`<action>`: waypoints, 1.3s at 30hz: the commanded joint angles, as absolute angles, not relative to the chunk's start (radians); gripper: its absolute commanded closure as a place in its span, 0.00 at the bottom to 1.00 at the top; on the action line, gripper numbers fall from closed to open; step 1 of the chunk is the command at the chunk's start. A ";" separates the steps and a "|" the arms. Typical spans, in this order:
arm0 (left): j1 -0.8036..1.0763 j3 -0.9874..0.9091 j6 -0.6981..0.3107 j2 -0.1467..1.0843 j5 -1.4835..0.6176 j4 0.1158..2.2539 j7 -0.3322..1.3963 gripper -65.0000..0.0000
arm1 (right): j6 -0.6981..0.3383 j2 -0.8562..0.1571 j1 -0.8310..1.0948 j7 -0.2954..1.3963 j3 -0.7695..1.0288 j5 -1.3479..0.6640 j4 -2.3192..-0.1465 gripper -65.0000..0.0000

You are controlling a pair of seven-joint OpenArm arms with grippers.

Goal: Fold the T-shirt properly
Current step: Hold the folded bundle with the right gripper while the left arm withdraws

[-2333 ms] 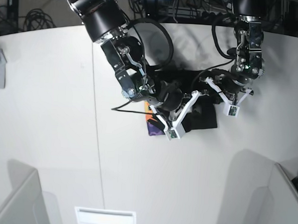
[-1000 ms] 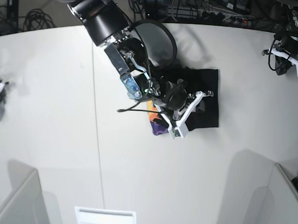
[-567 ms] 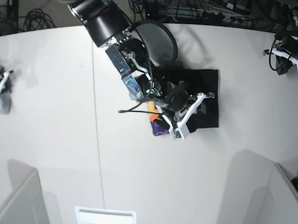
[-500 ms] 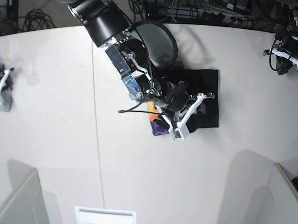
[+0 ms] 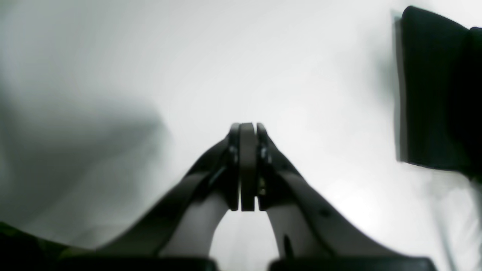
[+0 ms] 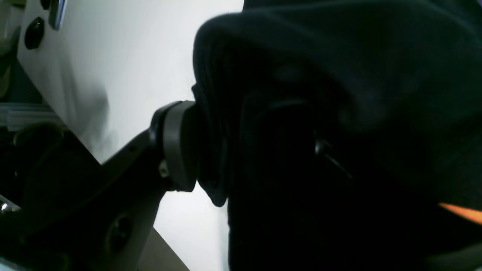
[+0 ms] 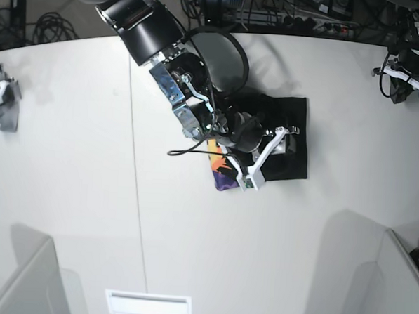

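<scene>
Base view is showing you the T-shirt as a compact black bundle just right of the frame's centre, on the white table, with the orange and purple print peeking out at its lower-left edge. Your right gripper is sitting over the bundle's middle, and compared with a second ago its white fingers are spreading wider — it looks to be letting go of the fold rather than pinching it. Right wrist view is complicating that: black cloth is still bunching against one grey pad, and the other finger is hidden, so you cannot tell whether the fabric is fully free. Your left gripper is parked in the upper right corner of the frame, unmoved over the last second, well apart from the shirt; left wrist view is showing its jaws pressed together on nothing. You are likely nearing the end — check that the print edge is tucking in before lifting away.
</scene>
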State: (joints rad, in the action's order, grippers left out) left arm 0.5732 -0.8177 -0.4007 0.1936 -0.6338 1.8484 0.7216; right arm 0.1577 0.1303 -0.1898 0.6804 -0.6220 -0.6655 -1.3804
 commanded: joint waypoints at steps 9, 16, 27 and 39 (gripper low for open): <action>0.575 -0.826 -0.406 0.222 -0.645 1.867 0.702 1.00 | 0.148 0.143 -0.229 0.662 -0.697 -0.674 -1.394 0.47; 0.578 -0.826 -0.406 0.222 -0.645 1.870 0.702 1.00 | 0.147 0.147 -0.286 0.604 -0.820 -0.722 -1.391 0.47; 0.578 -0.826 -0.406 0.222 -0.645 1.870 0.702 1.00 | 0.145 0.122 -0.418 0.602 -0.972 -0.868 -1.504 0.48; 0.578 -0.920 -0.406 0.222 -0.648 1.865 0.702 1.00 | 0.147 -0.007 -0.375 0.602 -0.674 -0.750 -1.607 1.00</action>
